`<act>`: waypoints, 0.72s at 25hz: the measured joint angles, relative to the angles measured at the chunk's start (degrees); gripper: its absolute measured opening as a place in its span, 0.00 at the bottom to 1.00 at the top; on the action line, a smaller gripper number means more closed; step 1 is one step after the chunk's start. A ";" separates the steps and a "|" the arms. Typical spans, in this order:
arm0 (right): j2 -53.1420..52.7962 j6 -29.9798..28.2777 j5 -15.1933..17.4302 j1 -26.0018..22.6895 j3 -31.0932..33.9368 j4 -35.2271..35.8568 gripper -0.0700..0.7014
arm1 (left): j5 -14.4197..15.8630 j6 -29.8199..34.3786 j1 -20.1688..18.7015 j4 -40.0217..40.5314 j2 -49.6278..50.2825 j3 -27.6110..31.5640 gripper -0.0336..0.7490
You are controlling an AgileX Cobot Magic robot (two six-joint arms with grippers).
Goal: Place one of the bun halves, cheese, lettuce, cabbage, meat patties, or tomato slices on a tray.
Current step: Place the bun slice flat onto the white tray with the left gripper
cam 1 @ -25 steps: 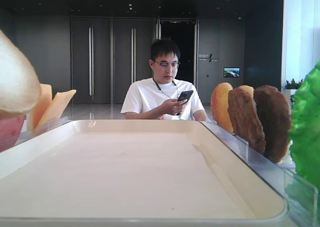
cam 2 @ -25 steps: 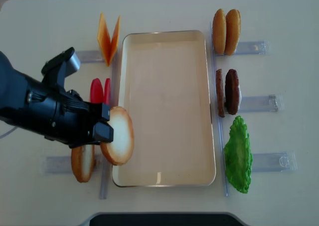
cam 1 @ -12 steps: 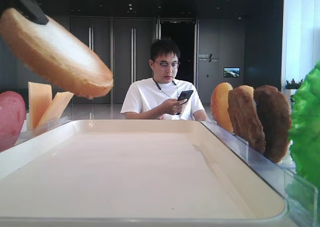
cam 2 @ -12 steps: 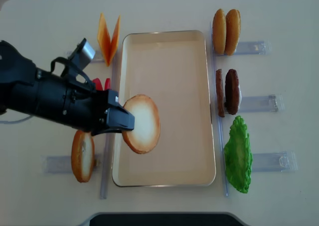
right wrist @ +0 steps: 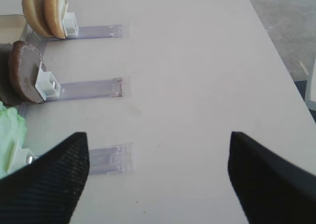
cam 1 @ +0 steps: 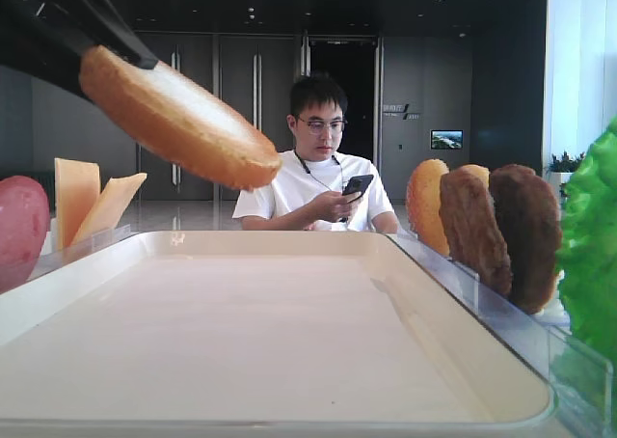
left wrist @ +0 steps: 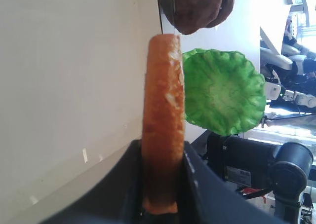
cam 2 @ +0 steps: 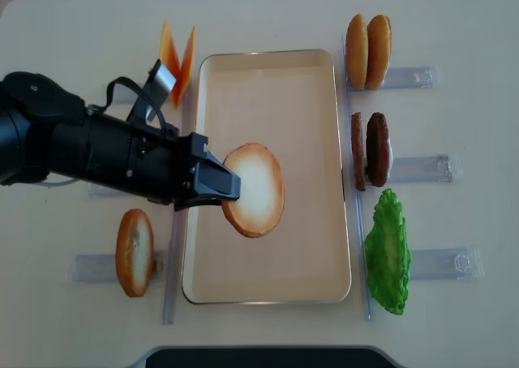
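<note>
My left gripper point(cam 2: 227, 188) is shut on a bun half point(cam 2: 255, 190) and holds it above the middle of the cream tray point(cam 2: 308, 76), pale face up and tilted. The left wrist view shows the bun half point(left wrist: 163, 110) edge-on, pinched between the jaws. Cheese point(cam 2: 177, 60) stands left of the tray. Another bun half point(cam 2: 135, 252) sits at lower left. Right of the tray are two bun halves point(cam 2: 368, 52), meat patties point(cam 2: 370, 149) and lettuce point(cam 2: 388, 250). A tomato slice point(cam 1: 19, 226) shows at the left. No cabbage is in view. My right gripper point(right wrist: 158, 179) is open over bare table.
Clear plastic holders point(cam 2: 422, 78) lie on both sides of the tray and carry the food upright. A person point(cam 1: 316, 168) sits beyond the table's far edge with a phone. The table's right edge point(right wrist: 276, 61) runs near my right gripper.
My left gripper has carried the bun half to the right, from the tray's left rim to above the tray's middle. The right side has not changed.
</note>
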 joint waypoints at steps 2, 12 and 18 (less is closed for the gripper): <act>0.00 0.00 0.00 0.00 0.00 0.00 0.84 | 0.00 2.44 0.00 -1.70 0.30 1.18 0.22; 0.00 0.00 0.00 0.00 0.00 0.00 0.84 | -0.70 17.36 0.00 -14.99 2.31 8.76 0.22; 0.00 0.00 0.00 0.00 0.00 0.00 0.84 | -2.61 19.14 0.00 -15.41 3.71 8.82 0.22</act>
